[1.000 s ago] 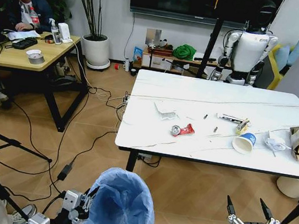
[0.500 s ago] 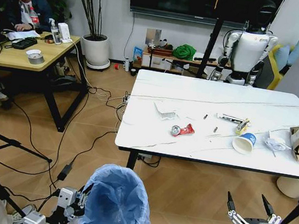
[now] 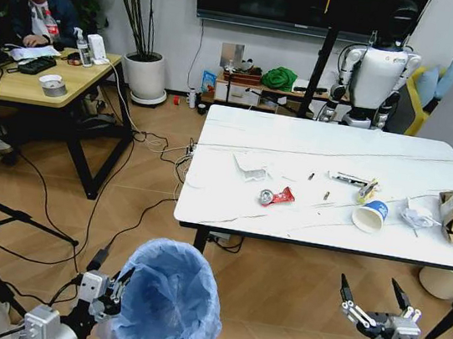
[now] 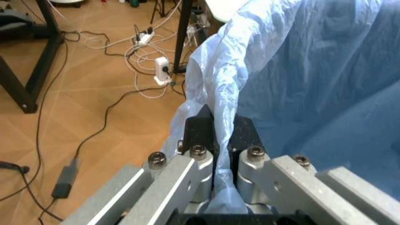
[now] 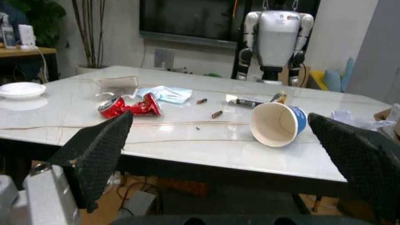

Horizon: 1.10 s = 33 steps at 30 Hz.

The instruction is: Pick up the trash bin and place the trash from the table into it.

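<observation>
The left gripper (image 4: 218,140) is clenched on the rim of the trash bin (image 3: 165,296), which sits at 7 o'clock in the head view, below the table (image 3: 313,152). The right gripper (image 3: 373,298) hangs at 5 o'clock, fingers spread wide and empty, facing the paper cup (image 5: 278,123) and crushed red can (image 5: 131,105) on the tabletop.

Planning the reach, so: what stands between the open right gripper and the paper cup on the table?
Nothing visible. The right gripper hangs open in front of the table, below its near edge. The paper cup lies on its side near that edge, mouth toward the gripper, with bare tabletop between.
</observation>
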Available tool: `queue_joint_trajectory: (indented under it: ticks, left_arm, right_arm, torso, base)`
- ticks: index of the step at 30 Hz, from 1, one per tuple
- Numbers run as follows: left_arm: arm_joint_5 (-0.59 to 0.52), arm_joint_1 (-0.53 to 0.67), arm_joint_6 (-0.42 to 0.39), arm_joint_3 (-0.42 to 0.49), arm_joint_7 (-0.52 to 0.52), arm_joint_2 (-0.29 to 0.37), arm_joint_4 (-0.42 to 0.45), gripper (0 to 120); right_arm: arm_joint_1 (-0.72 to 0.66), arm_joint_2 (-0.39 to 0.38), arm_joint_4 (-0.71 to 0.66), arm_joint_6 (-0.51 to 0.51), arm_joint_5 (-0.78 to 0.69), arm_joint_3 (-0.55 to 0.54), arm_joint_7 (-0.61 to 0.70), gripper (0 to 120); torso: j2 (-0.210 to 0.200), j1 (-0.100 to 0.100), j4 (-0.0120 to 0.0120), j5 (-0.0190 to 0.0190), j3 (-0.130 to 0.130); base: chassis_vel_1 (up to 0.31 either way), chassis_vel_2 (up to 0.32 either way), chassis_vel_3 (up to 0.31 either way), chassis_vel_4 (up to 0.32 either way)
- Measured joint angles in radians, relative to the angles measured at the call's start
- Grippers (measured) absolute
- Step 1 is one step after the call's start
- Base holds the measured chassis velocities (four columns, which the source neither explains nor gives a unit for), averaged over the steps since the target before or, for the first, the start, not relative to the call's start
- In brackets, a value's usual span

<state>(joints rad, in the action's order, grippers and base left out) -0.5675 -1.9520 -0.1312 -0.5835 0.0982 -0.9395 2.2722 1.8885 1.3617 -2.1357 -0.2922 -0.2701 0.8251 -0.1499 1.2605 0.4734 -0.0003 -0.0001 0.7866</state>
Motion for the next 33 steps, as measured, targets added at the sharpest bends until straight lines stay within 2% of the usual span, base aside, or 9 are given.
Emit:
queue_joint_trajectory:
  ticks: [14,19,25,33]
  left_arm:
    - [0.05,-0.055,0.01,-0.049,-0.001,-0.078,0.026,0]
    - [0.09,-0.096,0.027,-0.087,-0.007,-0.132,0.029,0]
    - [0.098,-0.13,0.032,-0.126,-0.018,-0.165,0.037,0]
    - [0.056,-0.148,0.011,-0.162,-0.022,-0.138,0.06,0]
  right_arm:
    - [-0.104,-0.118,0.045,0.074,-0.125,-0.056,0.021,100]
    - [-0.196,-0.242,0.114,0.086,-0.163,-0.131,0.039,100]
    - [-0.302,-0.338,0.167,0.098,-0.2,-0.22,0.051,100]
    - [-0.439,-0.426,0.223,0.099,-0.221,-0.336,0.068,100]
  torso:
    - [-0.002,-0.001,0.0001,0.0002,-0.001]
    - [-0.003,-0.001,0.0002,0.0003,-0.001]
    - [-0.003,-0.001,0.0003,0.0002,-0.002]
    - [-0.003,-0.002,0.0001,0.0003,-0.002]
  base:
    - [0.0,0.0,0.0,0.0]
    - [0.0,0.0,0.0,0.0]
    - [0.0,0.0,0.0,0.0]
    - [0.0,0.0,0.0,0.0]
